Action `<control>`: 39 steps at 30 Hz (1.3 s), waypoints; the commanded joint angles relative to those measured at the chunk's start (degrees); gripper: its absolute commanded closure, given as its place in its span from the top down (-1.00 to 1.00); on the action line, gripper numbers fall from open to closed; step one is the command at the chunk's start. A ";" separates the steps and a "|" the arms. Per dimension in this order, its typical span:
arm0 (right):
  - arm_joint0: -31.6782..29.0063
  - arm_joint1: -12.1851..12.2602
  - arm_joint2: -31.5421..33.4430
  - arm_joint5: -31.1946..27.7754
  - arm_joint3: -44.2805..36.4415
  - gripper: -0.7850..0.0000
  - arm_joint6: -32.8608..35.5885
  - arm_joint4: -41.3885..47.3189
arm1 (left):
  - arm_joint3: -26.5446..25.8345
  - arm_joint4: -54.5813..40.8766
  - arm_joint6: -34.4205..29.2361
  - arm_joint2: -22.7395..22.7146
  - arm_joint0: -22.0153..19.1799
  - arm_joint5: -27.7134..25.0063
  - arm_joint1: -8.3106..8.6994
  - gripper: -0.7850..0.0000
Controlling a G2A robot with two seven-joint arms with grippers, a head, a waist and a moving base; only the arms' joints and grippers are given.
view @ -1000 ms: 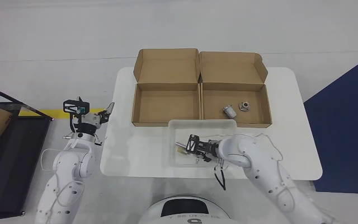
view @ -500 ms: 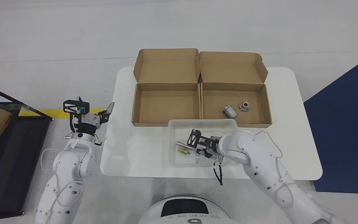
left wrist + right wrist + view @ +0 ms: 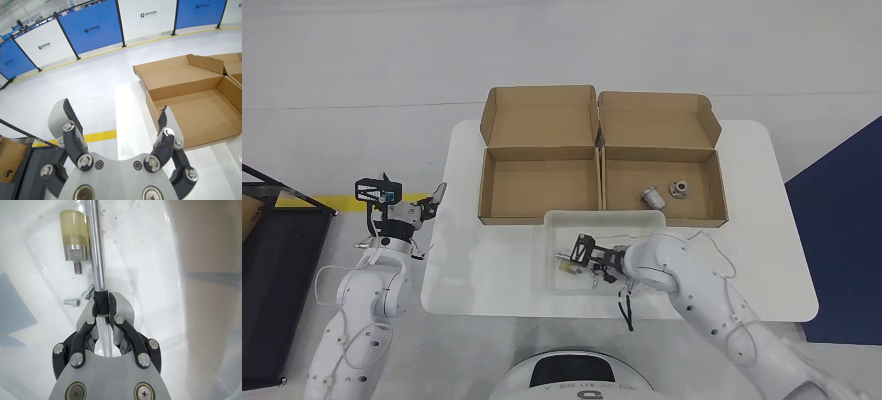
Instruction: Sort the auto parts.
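Right gripper (image 3: 102,306) inside the clear bin (image 3: 602,217), clamped tight on a chrome rod (image 3: 97,256), bumper (image 3: 73,243) and two bolts (image 3: 88,293) also in the bin, two cardboard boxes (image 3: 539,185) just beyond the bin, one holding two metal parts (image 3: 649,196), left gripper (image 3: 115,107) well apart from the bin, spread wide, empty
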 commanded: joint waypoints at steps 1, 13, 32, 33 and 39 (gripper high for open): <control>0.32 -0.09 -0.32 0.24 0.38 -0.85 0.16 -0.05 | 0.00 0.00 0.00 0.00 0.00 0.00 0.00 1.00; -1.64 0.94 2.34 -1.50 -3.65 -1.00 -1.07 0.37 | 0.00 0.00 0.00 0.00 0.00 0.00 0.00 1.00; -5.75 3.00 8.83 -1.86 -7.05 -1.00 -2.91 0.31 | 0.00 0.00 0.00 0.00 0.00 0.00 0.00 1.00; -5.37 2.93 8.76 -0.87 -6.69 -1.00 -2.60 0.15 | 0.00 0.00 0.00 0.00 0.00 0.00 0.00 1.00; -4.09 2.58 7.46 1.08 -5.57 -1.00 -1.47 0.05 | 0.00 0.00 0.00 0.00 0.00 0.00 0.00 1.00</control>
